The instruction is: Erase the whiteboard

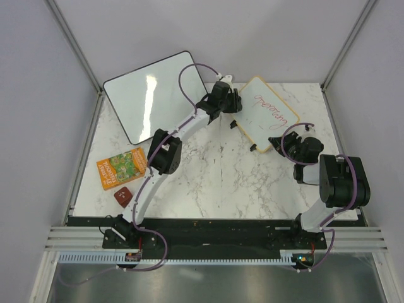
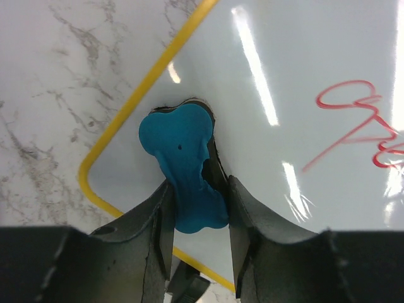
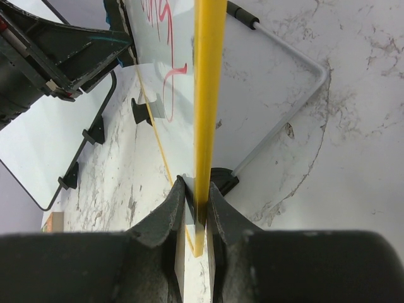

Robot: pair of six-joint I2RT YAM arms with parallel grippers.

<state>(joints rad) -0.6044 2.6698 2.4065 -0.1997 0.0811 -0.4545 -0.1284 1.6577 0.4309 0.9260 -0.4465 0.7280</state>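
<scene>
**Both arms on the small board, red writing not yet wiped**

From the overhead view I see the whiteboard (image 1: 268, 113) upper right of centre on the marble table (image 1: 214, 183), its red handwriting (image 1: 276, 112) plain to read as a scrawl across the face. My left gripper (image 2: 199, 196) is clamped on a blue eraser (image 2: 182, 158), whose broad end presses the white surface just inside a rounded yellow corner, left of the red strokes. My right gripper (image 3: 197, 202) pinches the board's yellow frame edge, which runs straight up the middle of its wrist view. The larger black-framed board (image 1: 151, 101) sits at upper left. An orange booklet (image 1: 121, 168) and a small dark red block (image 1: 123, 196) lie at lower left, close beside my left arm.
</scene>
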